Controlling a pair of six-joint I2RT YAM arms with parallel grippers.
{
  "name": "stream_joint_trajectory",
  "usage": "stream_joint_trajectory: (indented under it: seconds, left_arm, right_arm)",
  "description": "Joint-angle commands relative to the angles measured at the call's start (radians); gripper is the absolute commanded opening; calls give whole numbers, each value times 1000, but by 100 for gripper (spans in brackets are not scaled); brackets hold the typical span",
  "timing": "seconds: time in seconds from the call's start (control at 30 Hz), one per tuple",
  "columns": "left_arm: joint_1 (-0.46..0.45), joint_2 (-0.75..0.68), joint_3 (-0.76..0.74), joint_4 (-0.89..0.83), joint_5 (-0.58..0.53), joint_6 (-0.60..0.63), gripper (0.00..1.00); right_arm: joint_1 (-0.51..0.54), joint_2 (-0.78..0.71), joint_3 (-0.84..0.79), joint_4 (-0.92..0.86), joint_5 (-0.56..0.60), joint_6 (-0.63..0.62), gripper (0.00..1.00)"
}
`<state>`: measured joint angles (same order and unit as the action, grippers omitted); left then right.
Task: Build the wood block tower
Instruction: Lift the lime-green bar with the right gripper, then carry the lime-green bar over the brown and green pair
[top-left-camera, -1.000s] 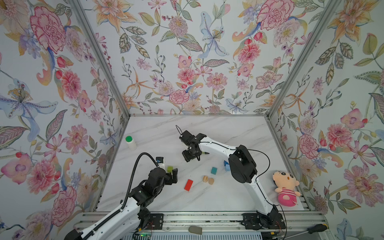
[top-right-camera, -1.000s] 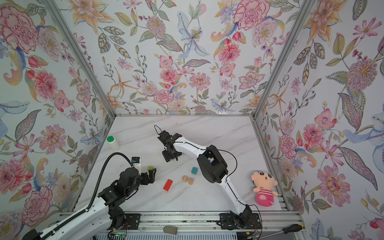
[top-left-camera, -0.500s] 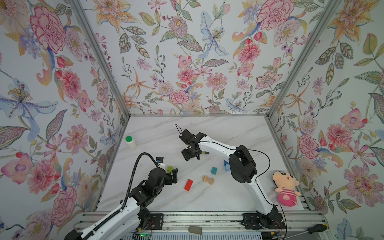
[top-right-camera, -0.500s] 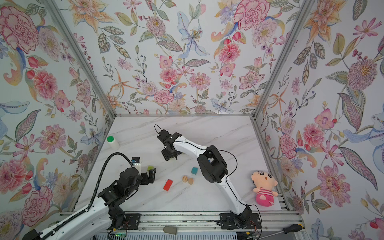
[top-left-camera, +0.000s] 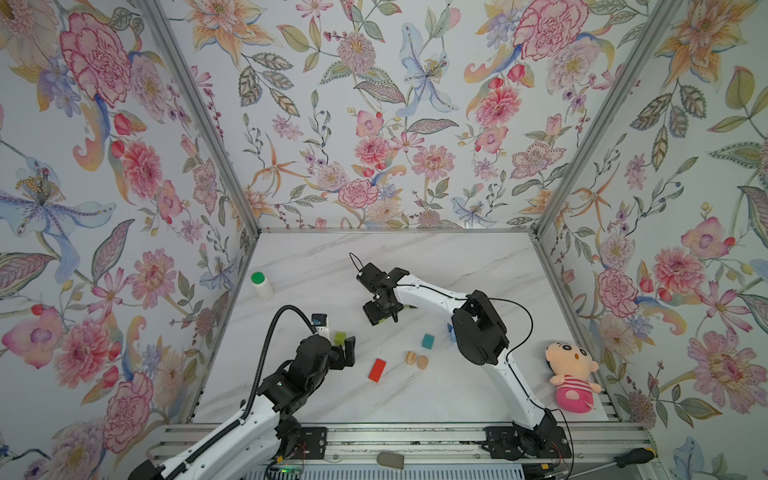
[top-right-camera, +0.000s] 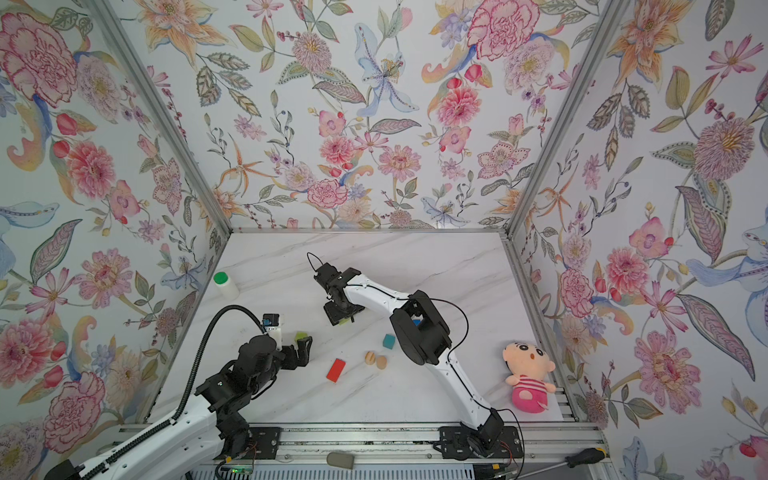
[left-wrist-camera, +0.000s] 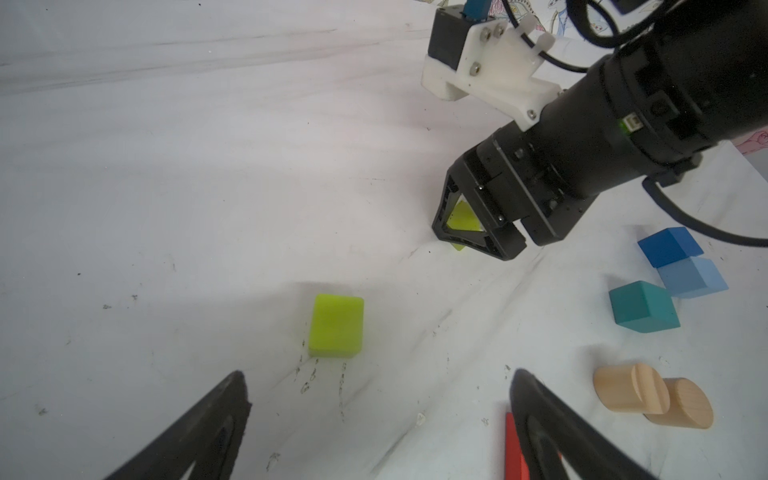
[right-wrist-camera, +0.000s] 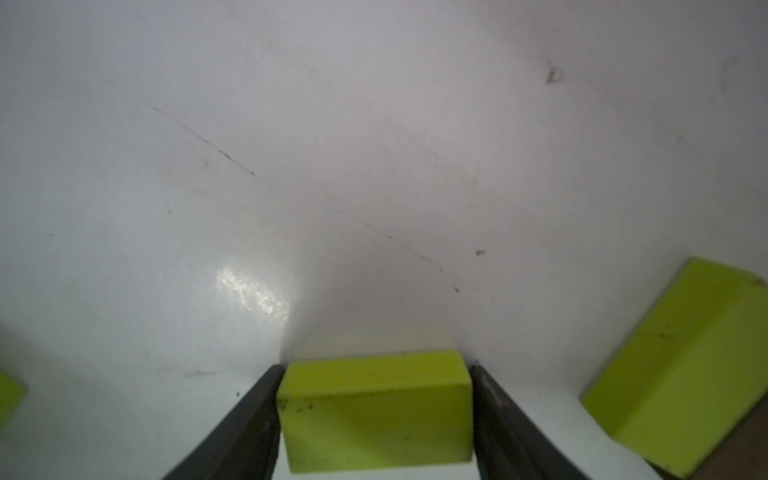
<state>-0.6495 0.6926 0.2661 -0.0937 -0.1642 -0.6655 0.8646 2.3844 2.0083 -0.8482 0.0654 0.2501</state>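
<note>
Right gripper straddles a yellow-green block, lower centre.
Grip unclear; left gripper gapes wide near a yellow-green cube.

White marbled counter, scuffed. Green-capped bottle stood at 10 o'clock; pink plush doll lay at 4, by the edge. Near centre sat a yellow-green block, with a second yellow-green block beside it, tilted. Third yellow-green block at 8. Red block at 6. Two tan pieces touched at 5. Teal block sat toward 3, just beside two touching blue blocks.
</note>
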Motion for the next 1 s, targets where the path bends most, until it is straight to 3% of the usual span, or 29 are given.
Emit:
stream_joint_trajectory:
  seconds: [0.0, 0.1, 0.2, 0.33, 0.63, 0.97]
  left_arm:
    - [-7, -8, -1, -8, -17, 15, 99]
    - [-7, -10, 1, -9, -16, 15, 99]
    - [-7, -9, 4, -8, -18, 15, 99]
    - [-8, -7, 10, -12, -20, 18, 99]
    - [-6, 9, 32, -9, -24, 33, 99]
    - [-6, 79, 87, 17, -26, 74, 99]
  right_arm:
    - [7, 16, 15, -42, 15, 3, 70]
    - [7, 5, 5, -42, 16, 4, 70]
    - [7, -2, 5, -44, 26, 3, 60]
    - [7, -20, 16, -42, 37, 10, 55]
    - [-27, -77, 50, -44, 60, 31, 54]
    - [-144, -101, 46, -55, 117, 140, 53]
